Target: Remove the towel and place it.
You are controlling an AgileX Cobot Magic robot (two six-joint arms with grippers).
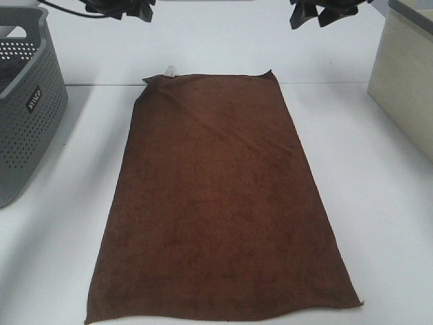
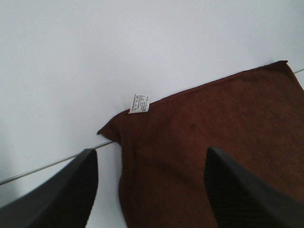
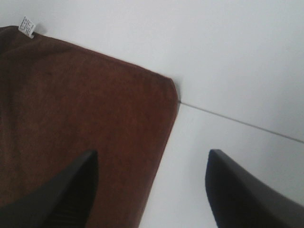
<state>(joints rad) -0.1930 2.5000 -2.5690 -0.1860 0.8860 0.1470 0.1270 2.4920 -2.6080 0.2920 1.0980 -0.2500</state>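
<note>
The towel is a large dark reddish-brown cloth lying flat on the white table, long side running front to back. Its small white tag sticks out at the far left corner. My left gripper hovers above that corner, open, nothing between its fingers; the towel and tag lie below it. My right gripper hangs open above the far right corner, apart from the cloth; in the right wrist view the towel corner sits between and below the dark fingers.
A grey perforated basket stands at the left edge. A cream bin stands at the right edge. A thin seam crosses the table under the towel, just in front of its far edge.
</note>
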